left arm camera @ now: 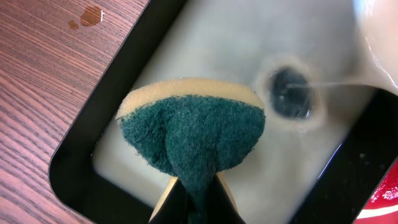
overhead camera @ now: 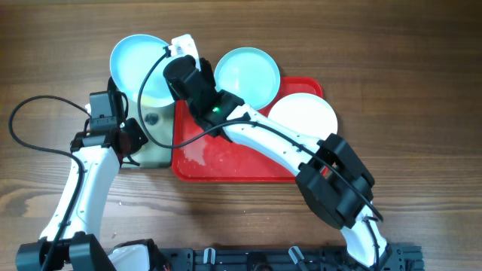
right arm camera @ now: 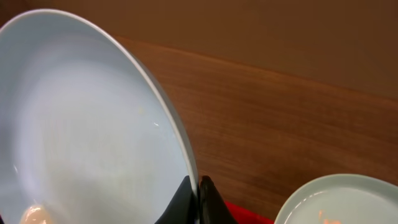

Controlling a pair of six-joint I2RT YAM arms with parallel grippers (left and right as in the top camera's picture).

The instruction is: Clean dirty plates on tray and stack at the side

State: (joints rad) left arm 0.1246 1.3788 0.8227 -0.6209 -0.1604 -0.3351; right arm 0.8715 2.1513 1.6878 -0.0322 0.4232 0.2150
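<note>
My right gripper (overhead camera: 179, 69) (right arm camera: 196, 193) is shut on the rim of a pale turquoise plate (overhead camera: 139, 66) (right arm camera: 81, 124) and holds it tilted over the black-rimmed tray (overhead camera: 154, 154). A second turquoise plate (overhead camera: 247, 74) (right arm camera: 342, 199) and a white plate (overhead camera: 303, 117) lie on the red tray (overhead camera: 226, 162). My left gripper (overhead camera: 124, 143) (left arm camera: 193, 199) is shut on a green-and-yellow sponge (left arm camera: 193, 134) above the black-rimmed tray's pale inside (left arm camera: 249, 50).
The black-rimmed tray (left arm camera: 93, 134) holds cloudy liquid with a dark spot (left arm camera: 291, 93). Wet streaks show on the red tray's floor (overhead camera: 203, 154). Wooden table (overhead camera: 407, 90) lies all round; a black cable (overhead camera: 34, 124) trails at the left.
</note>
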